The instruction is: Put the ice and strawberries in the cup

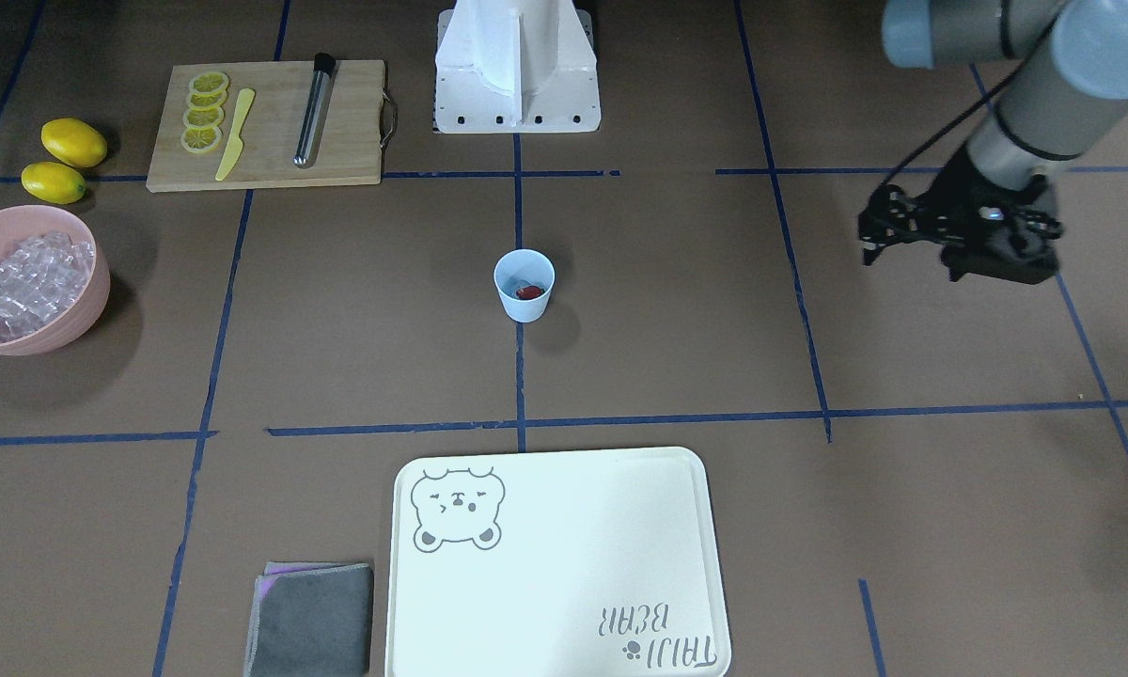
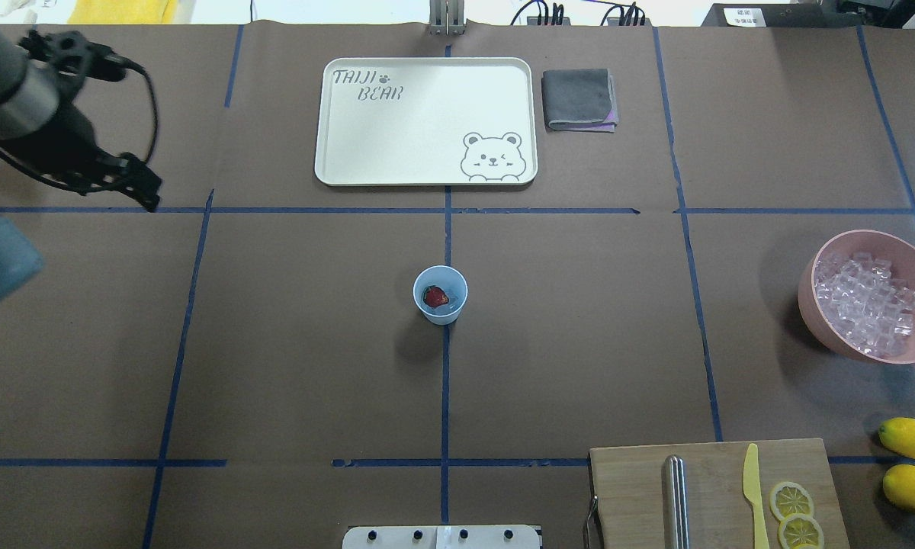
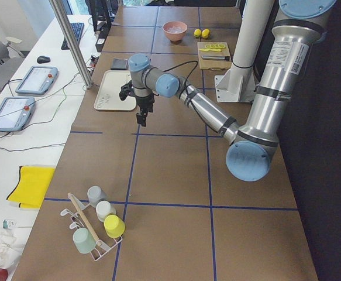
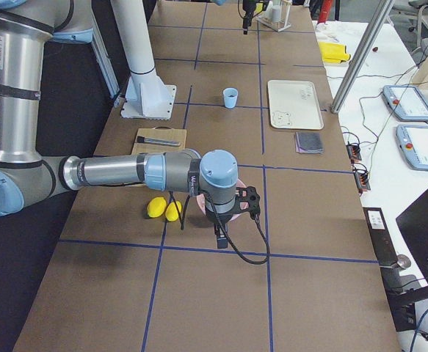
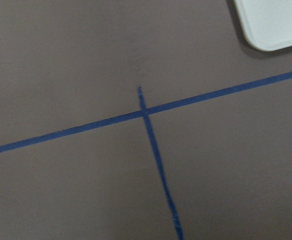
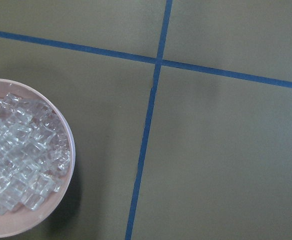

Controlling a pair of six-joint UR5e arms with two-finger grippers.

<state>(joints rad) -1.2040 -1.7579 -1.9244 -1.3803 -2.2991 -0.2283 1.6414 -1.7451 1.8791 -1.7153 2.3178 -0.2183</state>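
The dark red strawberry [image 2: 434, 296] is seen inside the pale blue tapered cup [image 2: 440, 295]. Clear ice cubes [image 2: 869, 305], heaped well right of the cup, cannot be confirmed inside it. The left gripper [image 2: 149, 197] appears closed and empty; the right gripper [image 4: 219, 238] appears empty.

Brown table surface [image 5: 60, 55] bears 2 blue tape lines [image 5: 146, 113] crossing near centre; white tray corner [image 5: 276, 25] at top right.
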